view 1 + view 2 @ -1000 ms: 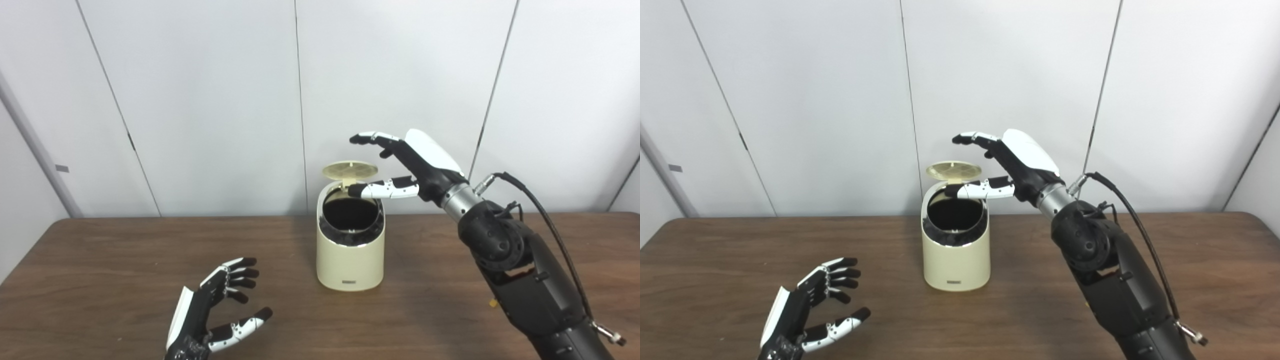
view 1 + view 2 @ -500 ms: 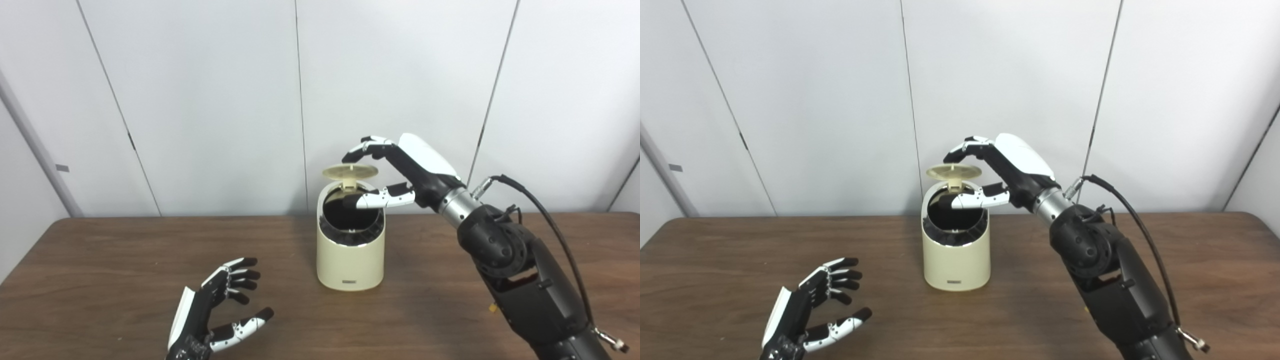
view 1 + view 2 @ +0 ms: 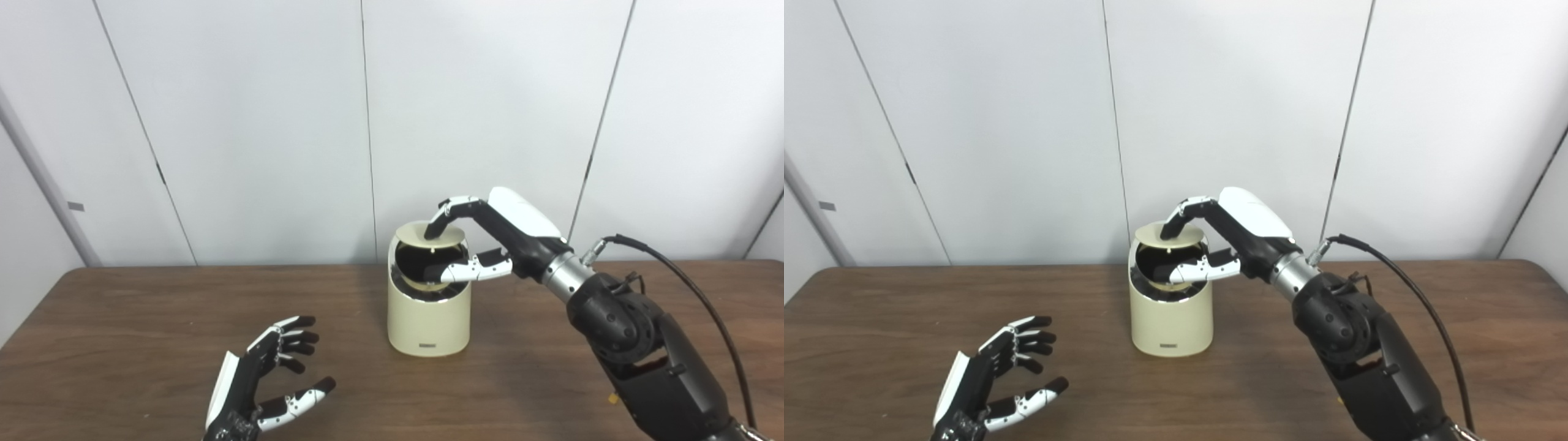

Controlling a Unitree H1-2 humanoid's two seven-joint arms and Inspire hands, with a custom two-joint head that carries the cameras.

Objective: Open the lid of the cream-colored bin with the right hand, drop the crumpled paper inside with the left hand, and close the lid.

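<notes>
Fingertips (image 3: 433, 229) of the right hand (image 3: 499, 229) press down on top of the round lid (image 3: 429, 235), which sits nearly level over the mouth of the cream-colored bin (image 3: 429, 318) with a dark gap showing under its front edge; the thumb reaches across that gap in front of the opening. Whether the thumb touches the rim cannot be told. The hand grips nothing, its fingers curled only onto the lid top. The left hand (image 3: 263, 383) rests low near the front left of the table (image 3: 122, 331), palm facing right, fingers spread and empty.

No crumpled paper can be seen anywhere on the table, and the bin's interior is too dark to make out. The left wrist and the right forearm are cut off by the bottom edge.

The bin stands upright on the dark wood-grain table, toward its far middle, before a wall of plain white panels with thin dark seams.

The right eye view shows the bin further left in the frame and less of the grey strip at the wall's far left.
</notes>
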